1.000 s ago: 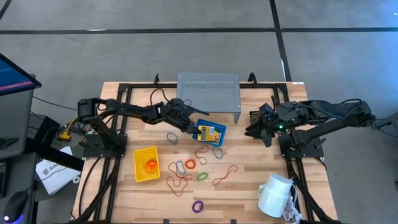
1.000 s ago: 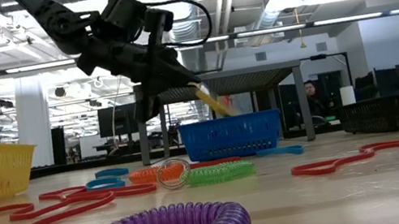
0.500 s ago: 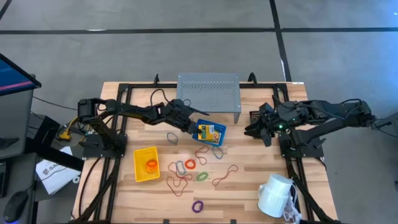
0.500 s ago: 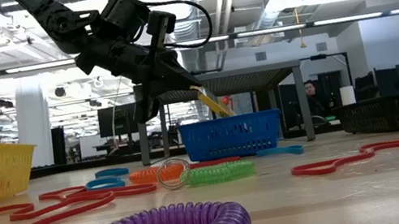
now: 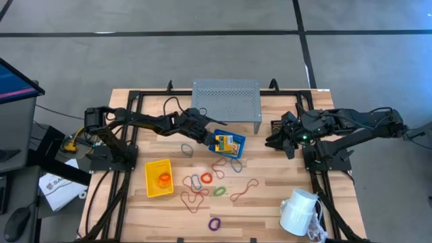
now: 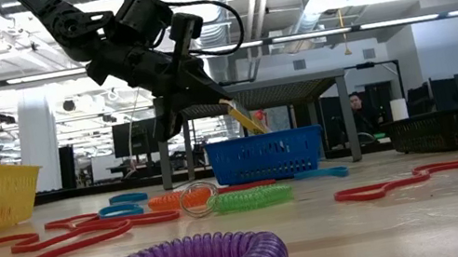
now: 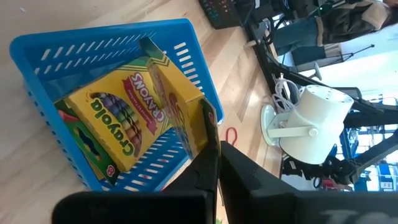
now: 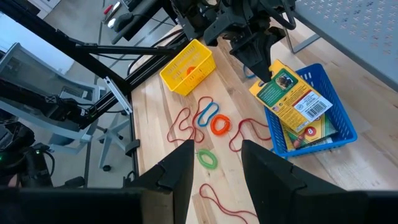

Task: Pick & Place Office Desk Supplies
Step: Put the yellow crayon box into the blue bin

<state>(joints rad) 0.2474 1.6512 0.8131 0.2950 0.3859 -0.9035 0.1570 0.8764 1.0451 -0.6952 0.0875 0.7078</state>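
Holding a crayon box (image 8: 291,93) by its upper corner, your left gripper (image 5: 208,137) has its fingers pinched shut on the card edge, and the pack hangs tilted over the blue bin (image 5: 227,144), its lower end inside the rim. Treat that pack as light but stiff; thin card will crease or slide if squeezed at a corner, so a grip across the narrow faces would probably carry it more surely. A second crayon box (image 7: 115,124) lies flat in the same bin, so you'll want to let yours down beside or on top of it.

The yellow bin (image 5: 158,178) sits well apart on the left arm's side with an orange loop (image 5: 164,179) inside; it looks like thin plastic that would skid if nudged. The black mesh bin (image 5: 278,128) stands just beside your right gripper (image 5: 285,144), which waits with fingers parted and nothing between them.

The loops scattered between the bins will handle differently. The red bands (image 5: 246,190) look limp and flat on the wood; pinch one strand where it rises. The coiled ones, purple (image 5: 214,223) and green (image 5: 220,192), are springy and thicker, so they are easier to catch across the coil.
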